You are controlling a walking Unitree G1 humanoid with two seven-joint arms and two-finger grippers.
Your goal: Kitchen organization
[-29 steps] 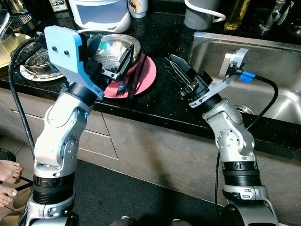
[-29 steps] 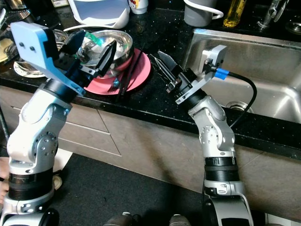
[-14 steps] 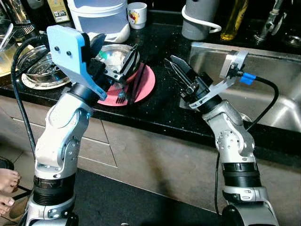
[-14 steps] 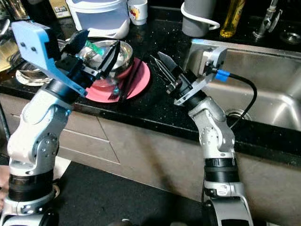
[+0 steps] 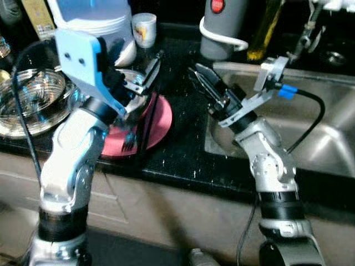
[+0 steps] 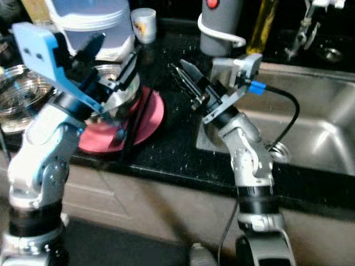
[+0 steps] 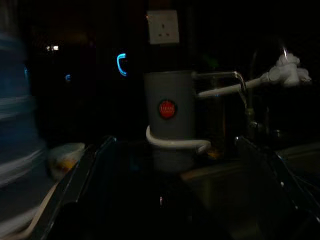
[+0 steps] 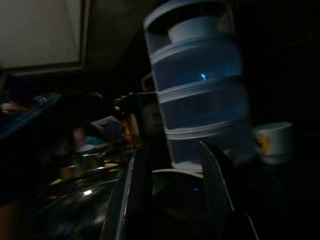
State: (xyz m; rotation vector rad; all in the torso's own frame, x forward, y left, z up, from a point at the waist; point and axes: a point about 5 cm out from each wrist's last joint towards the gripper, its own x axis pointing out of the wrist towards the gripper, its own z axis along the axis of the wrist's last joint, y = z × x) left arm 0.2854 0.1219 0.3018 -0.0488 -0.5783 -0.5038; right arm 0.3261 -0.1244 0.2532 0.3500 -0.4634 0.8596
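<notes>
Countertop [image 5: 183, 149]: glossy black stone with pale speckles. Sink [image 5: 327, 138]: brushed stainless metal. Bowl [image 5: 30, 105] at the counter's left edge: polished, reflective metal. Pink plate [image 5: 158, 119]: smooth, probably plastic. Stacked container [image 8: 200, 85]: translucent bluish plastic. Robot arms: satin silver metal.

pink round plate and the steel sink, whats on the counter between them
In the left eye view, only bare black speckled countertop lies between the pink round plate and the steel sink. The right gripper hovers above that stretch, fingers open.
</notes>
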